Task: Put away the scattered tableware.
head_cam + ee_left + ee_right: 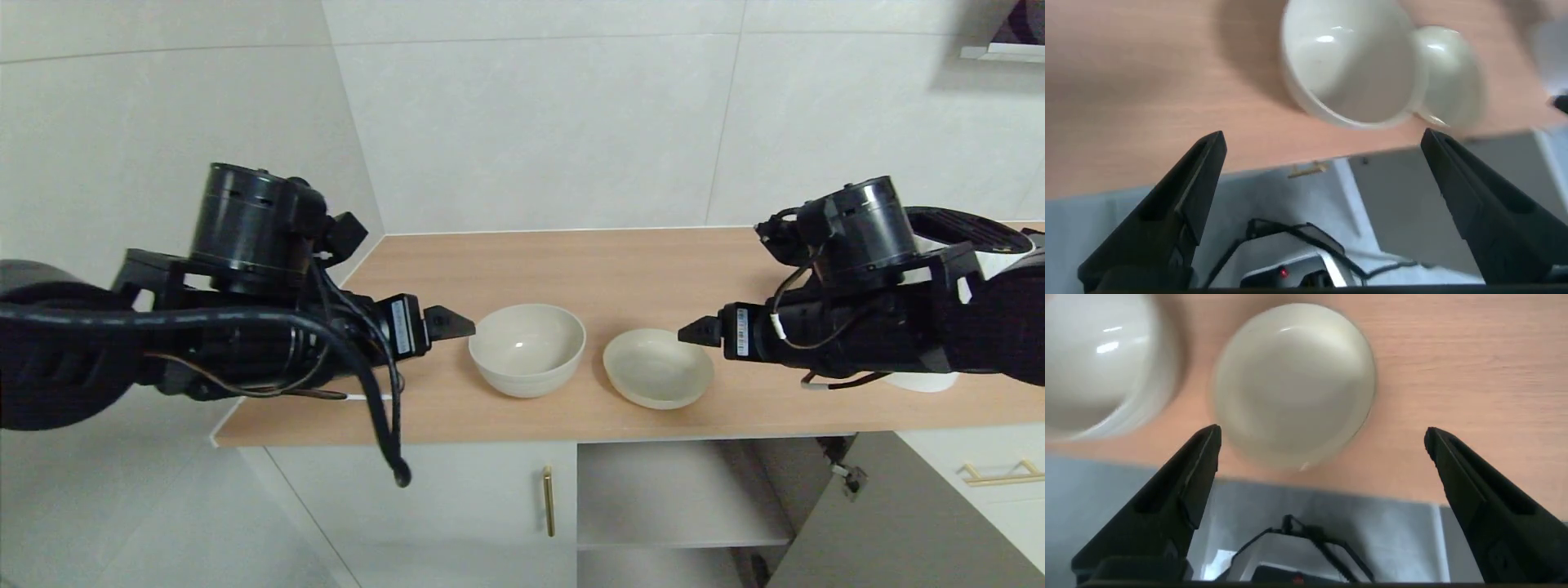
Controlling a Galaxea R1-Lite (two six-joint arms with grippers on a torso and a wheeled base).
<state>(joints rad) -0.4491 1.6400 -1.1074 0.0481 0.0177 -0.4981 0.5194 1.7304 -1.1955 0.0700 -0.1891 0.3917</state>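
Cabinetry comes nearest, under the bench: a closed door with a slim gold handle [548, 501], and to its right an open compartment [678, 498] with a pale shelf inside. The compartment's own door [882, 523] is swung out toward the right.

Above it, the wooden bench [620, 269] carries two cream bowls close to its front edge. They sit upright, side by side, with a narrow gap between them. The deeper bowl [527, 349] is on the left. The shallower bowl [658, 367] is on the right, a little nearer the edge.

The left claw [451, 325] is at rim height just left of the deeper bowl. Whether its tip touches the rim cannot be told. In its wrist view the left claw [1323, 140] is spread wide and holds nothing, and both bowls lie beyond its fingers.

The right claw [698, 332] points at the right rim of the shallower bowl. It is also spread wide and empty [1323, 434], with that bowl between and beyond its fingers.

A white item [922, 381] stands on the bench behind the right arm, mostly hidden. Pale wall tiles [539, 122] rise at the back.
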